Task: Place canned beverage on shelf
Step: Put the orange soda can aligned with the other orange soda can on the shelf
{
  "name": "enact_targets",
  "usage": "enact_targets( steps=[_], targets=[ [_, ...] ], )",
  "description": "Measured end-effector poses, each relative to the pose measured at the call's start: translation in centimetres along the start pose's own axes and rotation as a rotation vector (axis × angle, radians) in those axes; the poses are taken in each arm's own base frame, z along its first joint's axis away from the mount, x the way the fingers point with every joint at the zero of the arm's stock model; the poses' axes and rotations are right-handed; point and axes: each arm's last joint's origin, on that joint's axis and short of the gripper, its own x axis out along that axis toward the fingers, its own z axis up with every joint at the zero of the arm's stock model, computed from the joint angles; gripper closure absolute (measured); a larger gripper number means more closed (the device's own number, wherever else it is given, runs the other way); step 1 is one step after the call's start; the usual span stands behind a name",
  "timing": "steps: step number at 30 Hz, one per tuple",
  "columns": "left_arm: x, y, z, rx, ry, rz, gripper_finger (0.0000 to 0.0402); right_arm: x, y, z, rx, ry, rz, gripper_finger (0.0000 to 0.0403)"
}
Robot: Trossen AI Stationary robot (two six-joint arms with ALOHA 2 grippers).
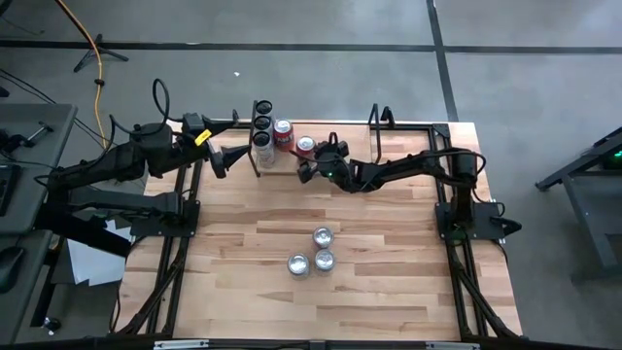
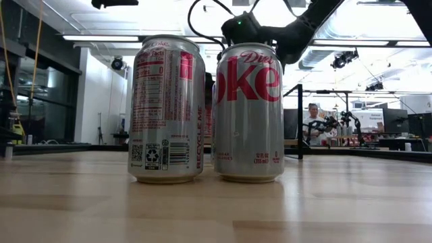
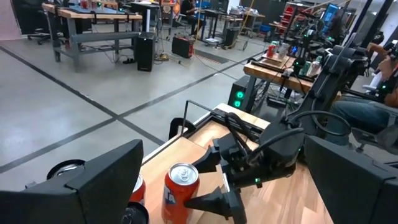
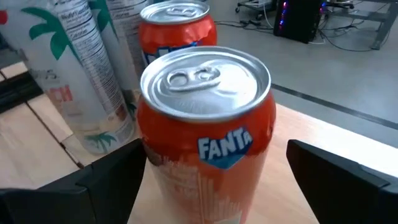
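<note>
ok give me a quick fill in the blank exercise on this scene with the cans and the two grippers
1. The brand printed on the orange can between the right gripper's open fingers is ____.
2. Away from the shelf, ____ silver cans stand grouped near the table's middle.
3. The silver can nearest the low camera reads Diet ____.
4. The left gripper waits beside the shelf with its fingers ____.

Missing words: Fanta; three; Coke; open
</note>
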Motion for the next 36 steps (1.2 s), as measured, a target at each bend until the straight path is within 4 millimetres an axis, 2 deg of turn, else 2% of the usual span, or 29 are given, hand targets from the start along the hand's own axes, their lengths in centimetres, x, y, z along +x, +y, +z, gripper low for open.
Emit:
enact_targets(
  steps=[5, 14, 20, 25, 29, 32, 36],
  targets=[
    [0.0, 0.0, 0.0, 0.0, 0.0, 0.0, 0.0002, 0.5, -0.7, 0.4, 0.021, -0.008, 0.001, 0.0047],
    [0.0, 0.0, 0.0, 0.0, 0.0, -0.001, 0.0002, 1.1, -1.3, 0.8, 0.058, -0.001, 0.045, 0.0128],
    [0.0, 0.0, -0.1, 0.001, 0.007, -0.005, 0.0002, 0.5, -2.0, 2.1, -0.084, 0.061, 0.171, 0.013],
    [0.0, 0.0, -0.3, 0.004, 0.038, -0.022, 0.0002, 0.4, -4.6, 4.4, -0.186, 0.11, 0.322, 0.013],
    [-0.1, 0.1, -0.7, -0.025, 0.077, -0.013, 0.0002, 1.4, -6.5, 5.4, -0.164, 0.111, 0.515, 0.013],
    [-0.1, 0.1, -0.8, -0.058, 0.086, -0.009, 0.0002, 2.0, -7.4, 5.5, -0.182, 0.115, 0.625, 0.013],
    [-0.1, 0.1, -0.7, -0.09, 0.076, -0.01, 0.0002, 3.0, -7.7, 4.3, -0.243, 0.134, 0.699, 0.013]
  ],
)
